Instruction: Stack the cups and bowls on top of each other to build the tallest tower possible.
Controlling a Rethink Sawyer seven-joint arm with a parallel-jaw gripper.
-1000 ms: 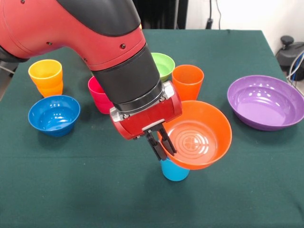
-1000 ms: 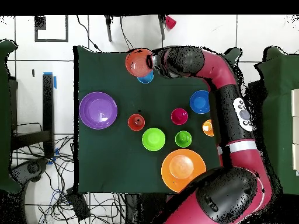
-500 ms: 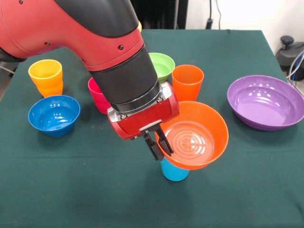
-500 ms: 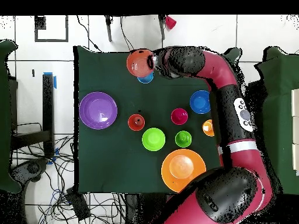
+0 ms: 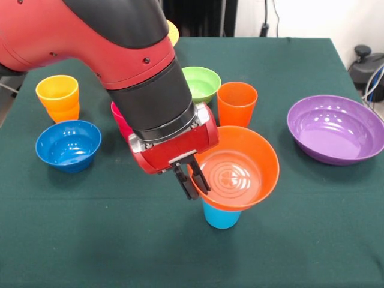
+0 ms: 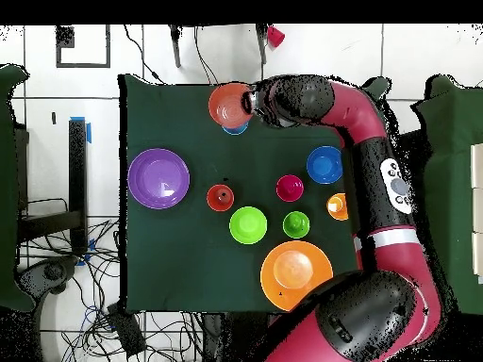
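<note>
Hovering over the blue cup [image 5: 220, 216] near the bench's [image 5: 300, 252] front edge, the orange bowl [image 5: 236, 169] looks light, stiff, slick; its rim's the spot, pinched at nine o'clock by the gripper [image 5: 191, 179]. It's slid left since a second ago, centring better.

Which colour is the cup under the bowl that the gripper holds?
Light blue cup, beneath the orange bowl held by the gripper; front view shows it best.
</note>
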